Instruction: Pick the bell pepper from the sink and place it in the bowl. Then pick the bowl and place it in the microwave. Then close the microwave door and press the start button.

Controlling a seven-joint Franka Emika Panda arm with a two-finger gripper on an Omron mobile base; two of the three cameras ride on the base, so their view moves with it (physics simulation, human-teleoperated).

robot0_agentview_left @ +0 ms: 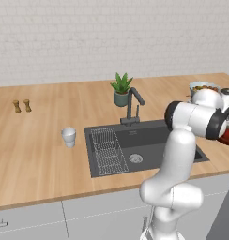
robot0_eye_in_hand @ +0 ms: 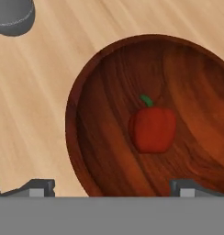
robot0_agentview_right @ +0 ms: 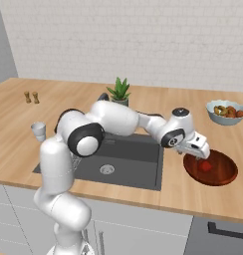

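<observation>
Bell pepper (robot0_eye_in_hand: 152, 130) is lying loose in the bowl (robot0_eye_in_hand: 98, 114), on the counter right of the sink (robot0_agentview_right: 143, 164). Your gripper (robot0_eye_in_hand: 113, 188) is hovering wide open, holding nothing. Bowl's prob. rigid, glossy, slippery: grab its rim.

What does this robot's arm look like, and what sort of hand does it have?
The arm is glossy white, built of rounded tube-like segments linked by dark grey to black joint rings. It ends in a white gripper with two small dark finger tips, grey-capped in the hand view. No cables are visible.
</observation>
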